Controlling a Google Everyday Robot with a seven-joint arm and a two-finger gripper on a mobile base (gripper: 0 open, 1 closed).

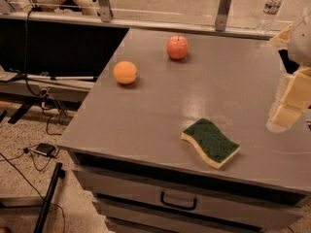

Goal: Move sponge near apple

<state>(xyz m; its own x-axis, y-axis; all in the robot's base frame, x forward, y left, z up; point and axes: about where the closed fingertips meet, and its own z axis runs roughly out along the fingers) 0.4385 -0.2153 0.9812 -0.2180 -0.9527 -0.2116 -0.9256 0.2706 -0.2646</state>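
Note:
The sponge (211, 141), dark green on top with pale yellow foam below, lies flat near the front edge of the grey table (160, 106). The red apple (178, 47) stands at the back middle of the table, far from the sponge. My gripper (290, 98) is at the right edge of the view with cream-yellow pads, above the table's right side, to the right of the sponge and apart from it. It holds nothing that I can see.
An orange fruit (126, 72) sits on the table's left part, left of the apple. A water bottle (270, 8) stands behind the table at the back right. A drawer handle (178, 201) shows below the front edge. Cables lie on the floor at left.

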